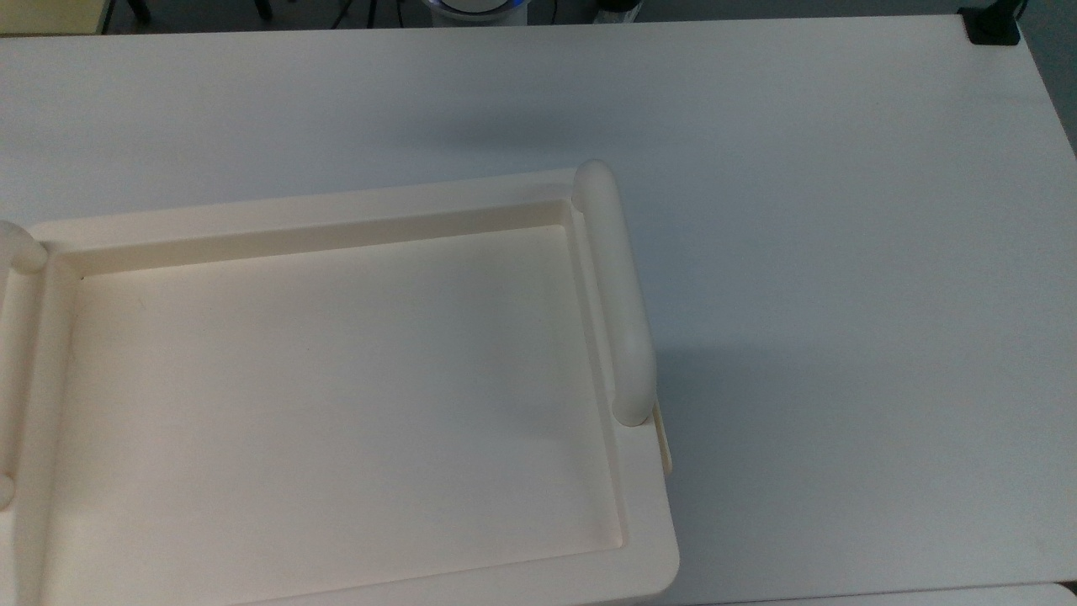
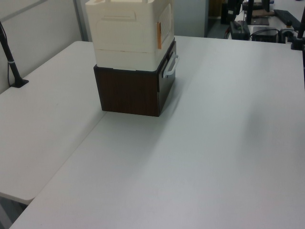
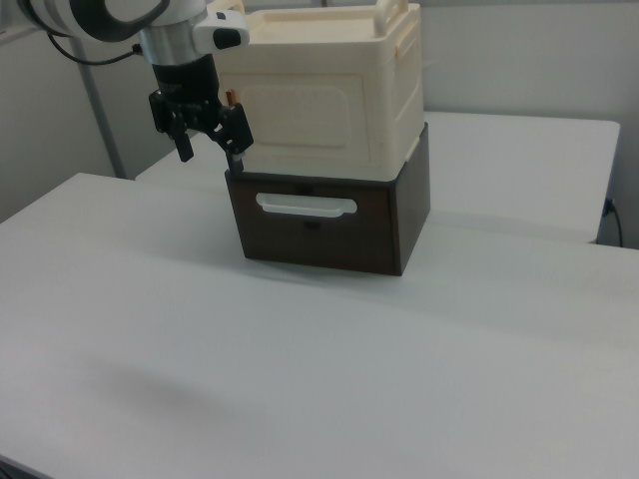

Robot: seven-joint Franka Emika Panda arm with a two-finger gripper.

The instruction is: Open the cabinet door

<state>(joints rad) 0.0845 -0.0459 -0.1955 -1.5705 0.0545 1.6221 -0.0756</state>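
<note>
While the arm (image 3: pixel 110 20) reaches in from the right view's upper left, its wrist points straight down and the gripper (image 3: pixel 211 152) hangs just off the cream cabinet's (image 3: pixel 329 95) front corner, on the right view's left. Fingers (image 3: pixel 184 150) spread apart, nothing between them. One fingertip sits level with the seam where the cream cabinet meets the dark brown drawer unit (image 3: pixel 324 225) under it; whether it touches the corner, can't tell.

Cabinet door (image 3: pixel 305 115): the cream front panel with a raised rounded-rectangle outline, facing the right view's camera, flush with the body. In the left view the same door (image 2: pixel 164 26) is on the stack's right face, seen edge-on, with an orange strip (image 2: pixel 159 36) along its near edge. In the top view only a thin sliver of it (image 1: pixel 665 442) shows past the cabinet's right edge, below the tube handle (image 1: pixel 618 295).

Recessed tray top (image 1: pixel 336 387) has rounded tube handles on both short sides. Drawer unit carries a white bar handle (image 3: pixel 306 207) on its front.

The stack stands on a white table (image 3: pixel 300 359), near the far side in the right view.
</note>
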